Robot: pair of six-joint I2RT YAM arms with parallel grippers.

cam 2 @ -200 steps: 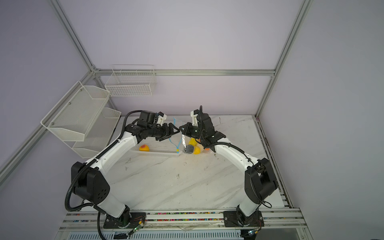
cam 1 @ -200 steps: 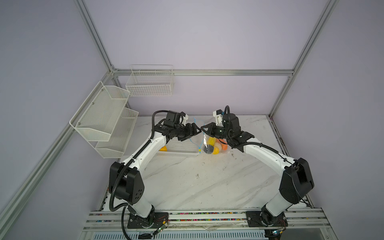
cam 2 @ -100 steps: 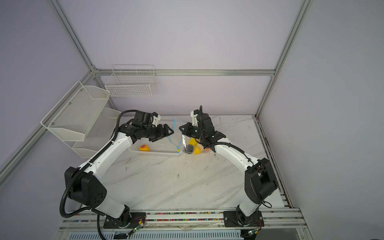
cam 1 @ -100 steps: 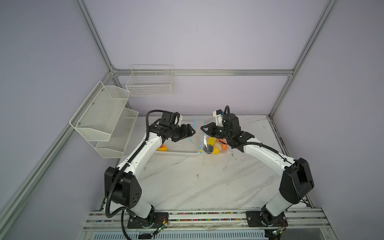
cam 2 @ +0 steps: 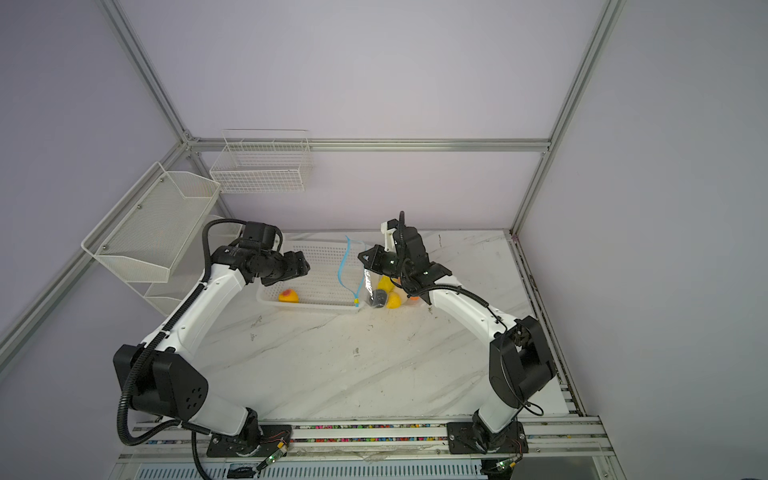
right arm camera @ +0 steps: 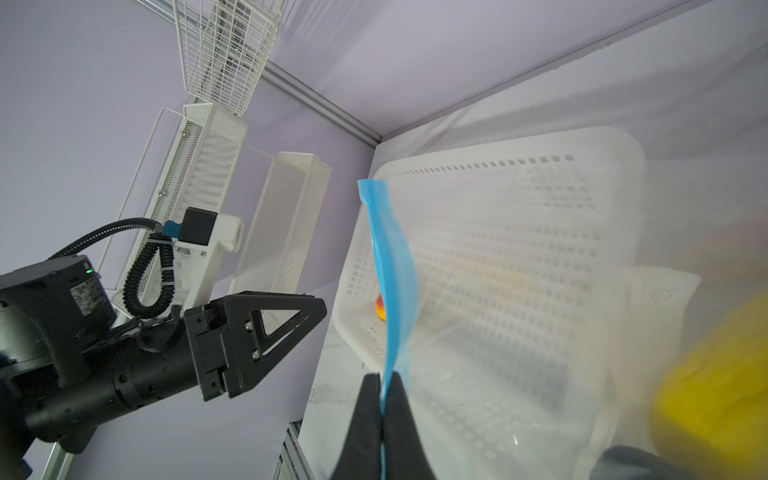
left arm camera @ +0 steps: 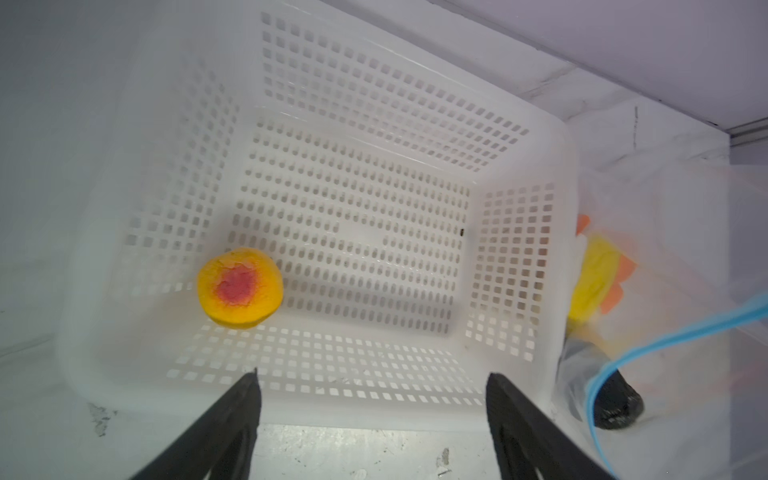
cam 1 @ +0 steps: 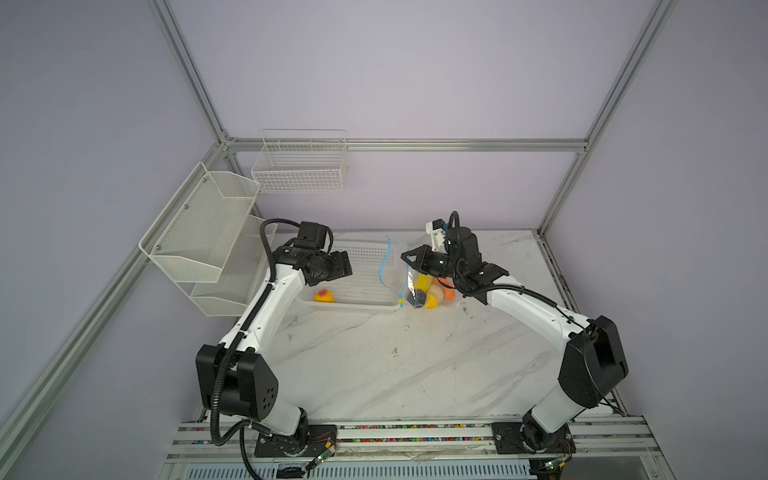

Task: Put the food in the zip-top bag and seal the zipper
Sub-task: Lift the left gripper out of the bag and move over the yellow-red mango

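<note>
The clear zip-top bag (cam 1: 432,307) hangs by its mouth next to the basket's right end, with several pieces of food (cam 1: 424,284) inside: yellow, orange and one dark. My right gripper (right arm camera: 381,380) is shut on the light-blue zipper (right arm camera: 392,266) strip, which it holds up. A yellow slider (cam 1: 400,300) hangs at the strip's lower end. One orange-yellow fruit with a red patch (left arm camera: 240,287) lies alone in the basket. My left gripper (left arm camera: 374,376) is open and holds nothing. It hovers over the basket, left of the bag mouth, seen in both top views (cam 1: 345,266) (cam 2: 303,268).
The white perforated basket (cam 1: 357,309) sits at the back of the marble table (cam 1: 395,365), with the bag against its right end. White mesh shelves (cam 1: 199,232) and a wire basket (cam 1: 299,166) hang on the walls at the back left.
My left gripper has drawn back to the left, away from the bag mouth and over the basket. The right gripper has kept its hold on the zipper strip.
</note>
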